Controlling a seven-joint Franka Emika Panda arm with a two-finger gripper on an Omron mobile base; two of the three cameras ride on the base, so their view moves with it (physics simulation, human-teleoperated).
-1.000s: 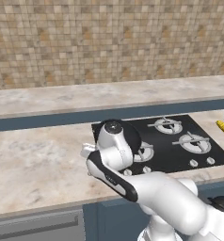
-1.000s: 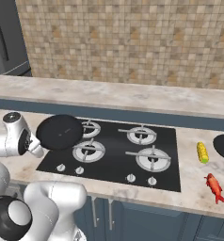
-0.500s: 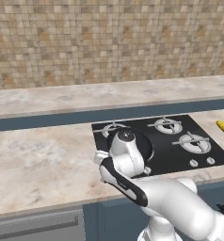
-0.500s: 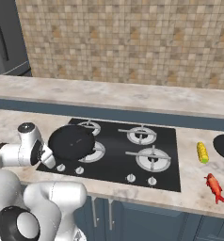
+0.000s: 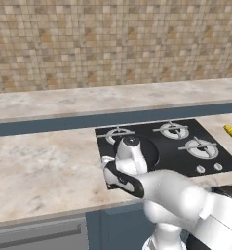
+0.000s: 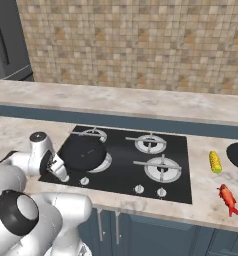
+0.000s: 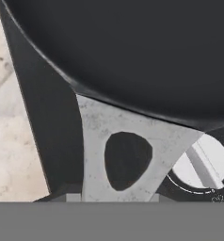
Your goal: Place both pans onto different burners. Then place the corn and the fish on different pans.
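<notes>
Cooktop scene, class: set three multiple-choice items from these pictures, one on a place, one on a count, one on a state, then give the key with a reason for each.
1. Where does the corn lie?
A. in a pan
B. on the counter right of the cooktop
C. on a rear burner

2. How many burners can be counted on the cooktop?
A. two
B. six
C. four

3. How does the gripper stand?
A. shut on the pan's handle
B. open above the fish
C. open over the corn

Key: 1 B, the corn rests on the stone counter beside the fish. 2 C, three rings lie bare and the pan sits over the front left one. 3 A, the hand view shows the handle's bracket by the fingers.
</notes>
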